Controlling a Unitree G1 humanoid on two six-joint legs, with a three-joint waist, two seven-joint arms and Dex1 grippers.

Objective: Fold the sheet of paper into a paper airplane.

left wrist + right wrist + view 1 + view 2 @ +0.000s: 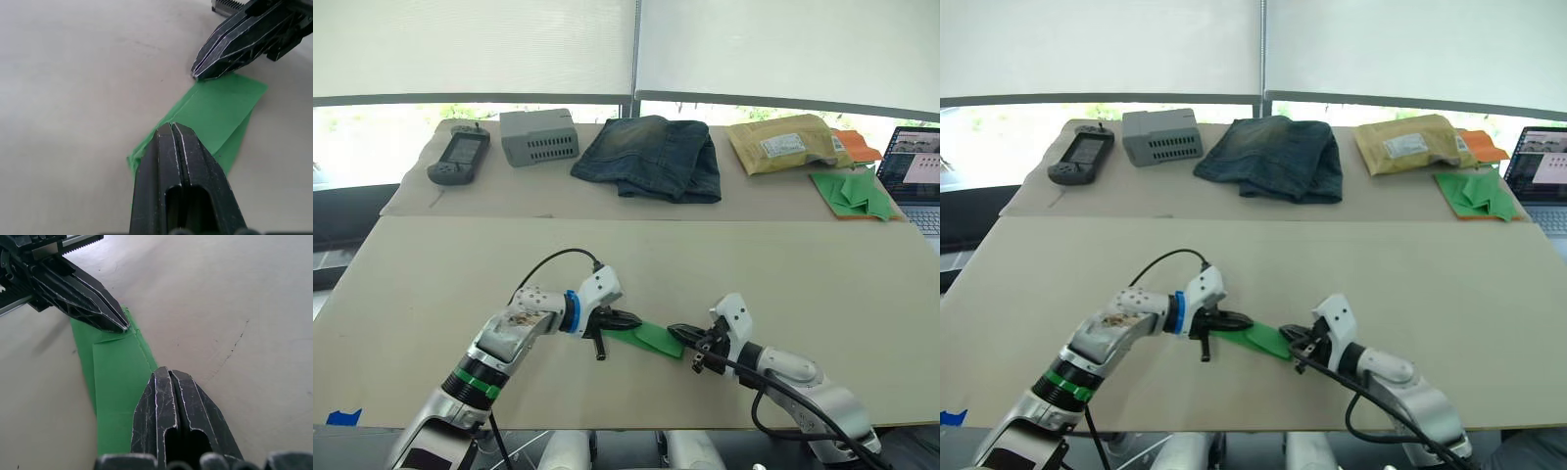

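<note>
Right now, from the head camera, I am seeing the bright green folded strip of paper (651, 339) lying flat on the near part of the pale beige tabletop (783, 264), stretched between my two arms with its long axis running from my left gripper (625, 320) across and slightly toward me to my right gripper (683, 333). Each gripper is sitting at one end of the strip, so neither arm is nearer; the sheet is lying straight ahead of both sets of fingers, and I judge that any next fold is turning on that shared line, since a crease pressed along it needs one end pinned while the other end works. Moving to the left wrist camera, I am looking down my own two black fingers, which are pressed together with no gap, their tips resting on the near end of the green paper; the opposite black gripper is touching the far edge, also closed to a point. Switching to the right wrist camera, I am seeing the same thing mirrored: my right fingers are shut tight and bearing down on the strip, not pinching it, and a lengthwise flap edge is running away from them toward the left gripper's tip. The paper is looking only partly folded, not yet a pointed wedge.
</note>
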